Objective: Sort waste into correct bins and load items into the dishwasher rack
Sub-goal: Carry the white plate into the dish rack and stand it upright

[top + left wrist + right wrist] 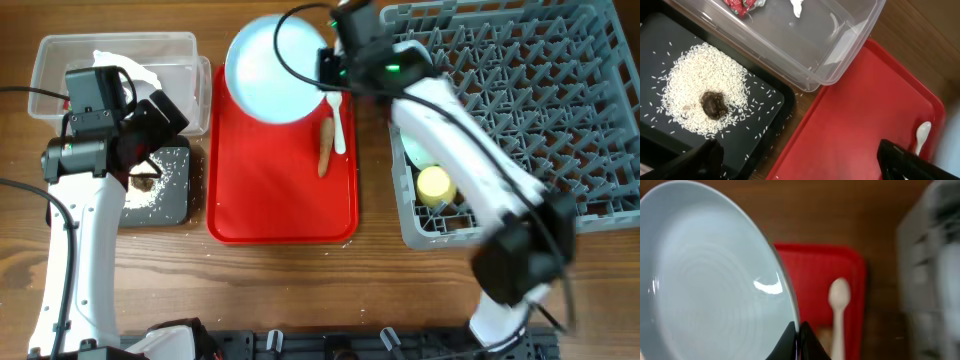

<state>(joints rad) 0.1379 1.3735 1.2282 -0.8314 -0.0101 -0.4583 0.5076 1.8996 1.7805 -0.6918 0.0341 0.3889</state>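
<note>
The right claw (799,339) is pinching the plate (705,280) by its rim near the worktop's far edge. Slotting it into the rack (540,90) likely follows. The left claw (797,160) is hanging wide.

Table notes: I see a brown wooden table (300,290), grain running side to side. Bare wood lies ahead of my right gripper (800,339) and ahead-right of my left gripper (802,162). A black rail (330,345) sits well behind both. Light is even, shadows soft.
</note>
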